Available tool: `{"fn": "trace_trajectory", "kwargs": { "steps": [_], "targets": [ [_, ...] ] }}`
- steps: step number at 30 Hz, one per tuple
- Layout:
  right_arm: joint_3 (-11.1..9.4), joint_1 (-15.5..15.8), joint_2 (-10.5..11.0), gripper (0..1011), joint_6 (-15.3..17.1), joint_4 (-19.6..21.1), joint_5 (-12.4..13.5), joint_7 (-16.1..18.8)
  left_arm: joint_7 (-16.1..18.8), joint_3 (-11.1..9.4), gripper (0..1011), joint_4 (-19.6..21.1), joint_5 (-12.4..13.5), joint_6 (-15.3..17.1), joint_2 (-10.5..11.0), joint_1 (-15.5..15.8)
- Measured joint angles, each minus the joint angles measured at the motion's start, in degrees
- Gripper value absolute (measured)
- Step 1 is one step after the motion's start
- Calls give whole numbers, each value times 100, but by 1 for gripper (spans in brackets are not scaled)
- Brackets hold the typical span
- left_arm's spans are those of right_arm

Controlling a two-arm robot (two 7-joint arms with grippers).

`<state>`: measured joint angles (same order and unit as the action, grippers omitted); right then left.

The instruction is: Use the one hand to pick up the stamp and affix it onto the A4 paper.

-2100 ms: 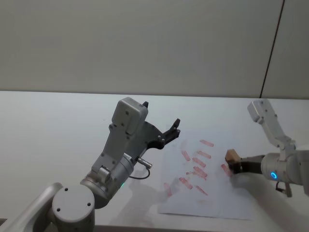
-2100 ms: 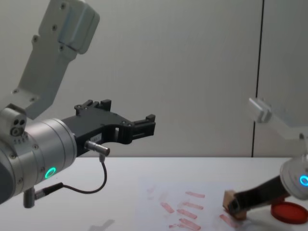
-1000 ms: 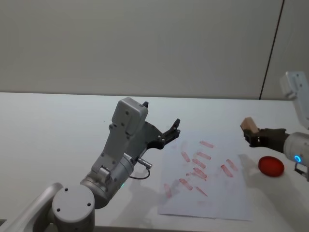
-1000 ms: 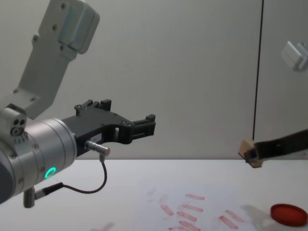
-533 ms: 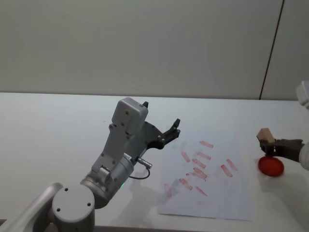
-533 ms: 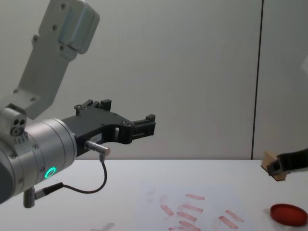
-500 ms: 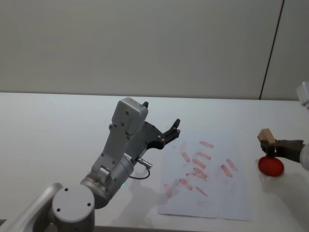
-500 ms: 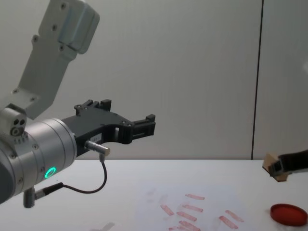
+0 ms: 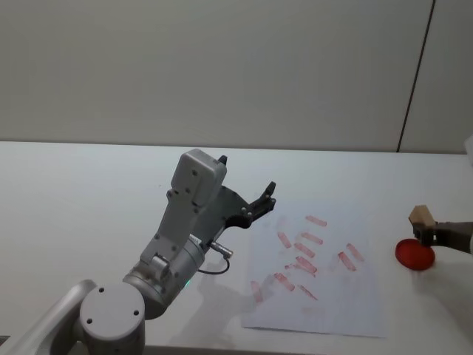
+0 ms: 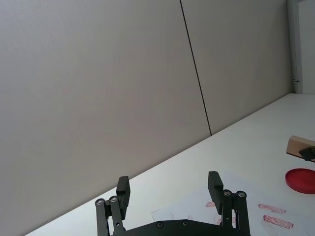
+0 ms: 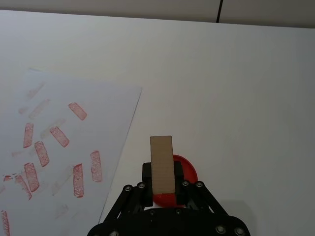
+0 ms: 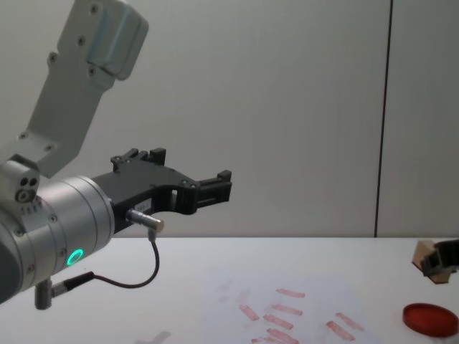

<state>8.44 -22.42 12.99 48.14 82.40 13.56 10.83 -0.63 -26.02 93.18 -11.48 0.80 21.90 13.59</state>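
The stamp (image 9: 421, 216), a small tan wooden block, sits clamped between the fingers of the right gripper (image 9: 429, 232) at the table's right side, off the paper. In the right wrist view the stamp (image 11: 161, 165) stands lengthwise between the two black fingers, with the red ink pad (image 11: 181, 174) showing partly behind and under it. From the chest the stamp (image 12: 424, 254) hangs in the air above the pad (image 12: 429, 319), clear of it, tilted a little, with the gripper (image 12: 439, 264) coming in from the right edge. From the head the pad (image 9: 414, 254) lies on the table just right of the paper (image 9: 332, 307) and just below the stamp.

The paper is a white sheet lying flat on the white table (image 9: 74, 192), carrying a scatter of short red-pink oblong marks (image 9: 304, 248) near its middle and right part. In the right wrist view the paper's (image 11: 108, 103) edge runs near the pad.

The left gripper (image 9: 262, 201) is held up over the table left of the paper, its fingers spread apart and holding nothing; the left wrist view shows its two fingers (image 10: 215, 183) well apart, with the stamp (image 10: 300, 146) and pad (image 10: 301, 180) far off.
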Motion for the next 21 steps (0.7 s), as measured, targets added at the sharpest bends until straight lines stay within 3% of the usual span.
{"fn": "trace_trajectory", "kwargs": {
  "steps": [21],
  "targets": [
    [79,-204,-16,217,125,-522,-369,199,0,0,1002,0,0,0,0,0]
  ]
}}
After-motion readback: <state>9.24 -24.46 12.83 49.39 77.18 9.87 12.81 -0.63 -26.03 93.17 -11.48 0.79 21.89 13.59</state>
